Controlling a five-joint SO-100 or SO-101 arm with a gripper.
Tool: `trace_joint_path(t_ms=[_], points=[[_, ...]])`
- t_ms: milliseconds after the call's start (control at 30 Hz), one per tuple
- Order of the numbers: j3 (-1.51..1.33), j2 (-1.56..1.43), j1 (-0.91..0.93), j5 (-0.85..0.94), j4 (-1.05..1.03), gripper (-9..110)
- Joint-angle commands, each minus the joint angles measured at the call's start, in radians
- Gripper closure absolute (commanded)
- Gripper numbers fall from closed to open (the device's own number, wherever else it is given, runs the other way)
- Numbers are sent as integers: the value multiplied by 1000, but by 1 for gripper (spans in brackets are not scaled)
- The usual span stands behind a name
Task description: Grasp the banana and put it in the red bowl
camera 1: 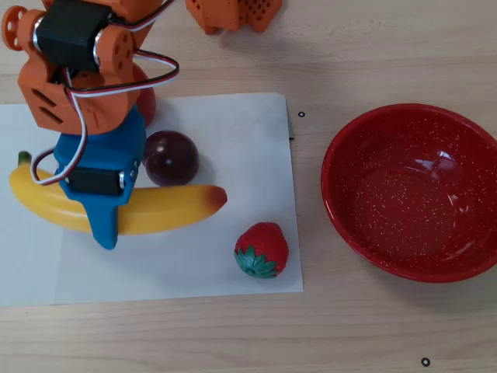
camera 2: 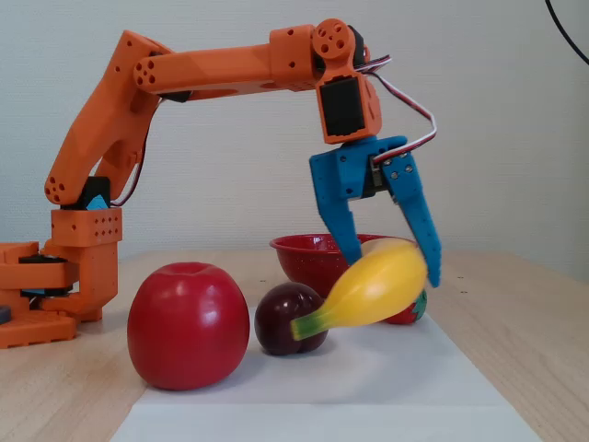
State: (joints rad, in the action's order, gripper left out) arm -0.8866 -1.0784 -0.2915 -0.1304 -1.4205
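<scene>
The blue hand (camera 2: 386, 267) grips the banana (camera 2: 368, 290) mid-length, clear of the paper sheet (camera 1: 233, 264), so I'd carry it level and high past the strawberry (camera 1: 262, 249) to the red bowl (camera 1: 342, 217)

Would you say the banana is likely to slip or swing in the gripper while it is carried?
The banana looks stiff and glossy, so probably slippery. The gripper holds it near its middle, stem end drooping, so it may pivot.

no text, label, brand, number or sign is showing legibly anywhere in the overhead view or the fixed view.
</scene>
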Motion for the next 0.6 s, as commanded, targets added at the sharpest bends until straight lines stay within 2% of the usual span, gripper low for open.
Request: trace_joint_path(t_ms=[0, 167, 567], points=[[21, -285, 37, 20, 26, 101], [-112, -445, 67, 31, 52, 101], [-255, -716, 232, 101, -38, 101]])
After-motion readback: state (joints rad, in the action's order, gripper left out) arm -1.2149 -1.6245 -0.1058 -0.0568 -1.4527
